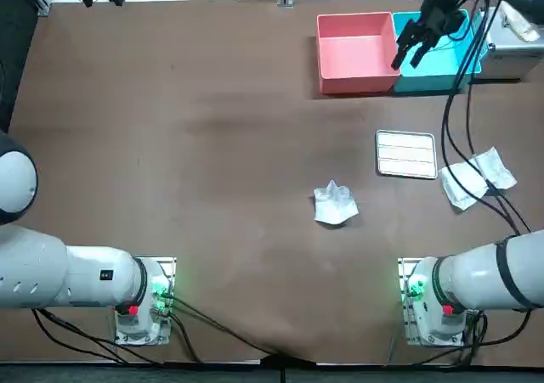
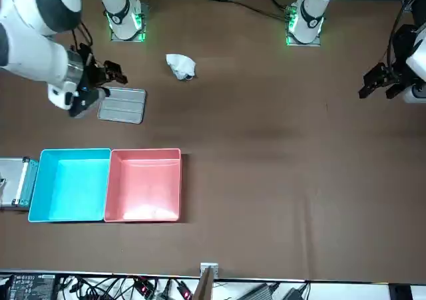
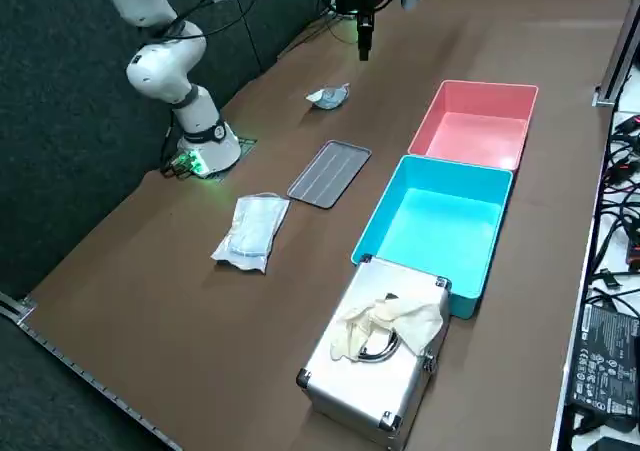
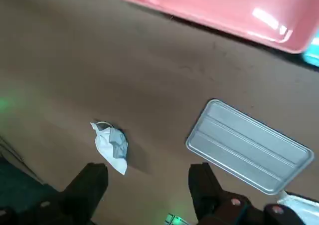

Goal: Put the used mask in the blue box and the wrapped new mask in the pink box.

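Observation:
The used mask [image 1: 334,205] is a crumpled white wad lying mid-table, also seen in the wrist view [image 4: 110,145] and the front view [image 2: 180,66]. The wrapped new mask [image 1: 476,177] lies flat near the right edge [image 3: 250,231]. The pink box [image 1: 357,52] and the blue box [image 1: 438,60] stand side by side at the far right, both with nothing in them. My right gripper [image 1: 408,53] hangs high above the table, open and holding nothing [image 4: 147,185]. It looks down on the used mask and the tray.
A flat grey ribbed tray [image 1: 406,154] lies between the boxes and the masks. A metal case [image 3: 375,356] with a pale crumpled glove on top stands beside the blue box. Cables trail from the right arm over the wrapped mask.

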